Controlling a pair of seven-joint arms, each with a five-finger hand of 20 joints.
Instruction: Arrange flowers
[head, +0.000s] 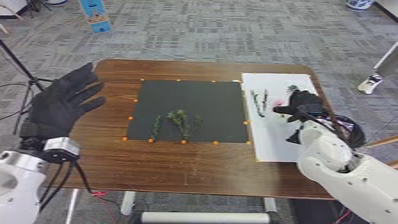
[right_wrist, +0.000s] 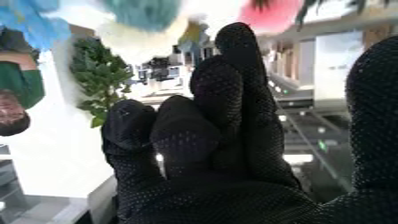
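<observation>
1. The pink bloom (right_wrist: 271, 15) lay just past the fingertips of the right hand (head: 306, 102). A grasp closing on the petals instead of the stalk could have crushed or torn them.
2. The cream bloom (right_wrist: 142, 42), teal bloom (right_wrist: 147, 11) and blue bloom (right_wrist: 40, 25) also showed beyond those fingers. Their closeness to one another could have led the hand to catch two or shove a neighbour aside.
3. The leaves (right_wrist: 96, 75) stood off beside the fingers, on the side away from the thumb; a sideways sweep could have snagged them.
4. The right hand was mostly closed, its thumb well clear of the fingers, and nothing showed in its grip. Closing too soon or too high would likely have pinched only air.
5. The dark stems (head: 257, 103) lay on the sheet (head: 275, 147), just inward of the right hand. Being thin and flat, they could have rolled or slid under a low pass.
6. The sprigs (head: 178, 121) lay on the mat (head: 169, 95), well inward of that hand. Something set down carelessly there could have knocked their spacing.
7. The left hand (head: 58, 102) was wide and empty, above the table (head: 178, 172) edge, far from the blooms. An early swing inward could have brushed the sprigs.
</observation>
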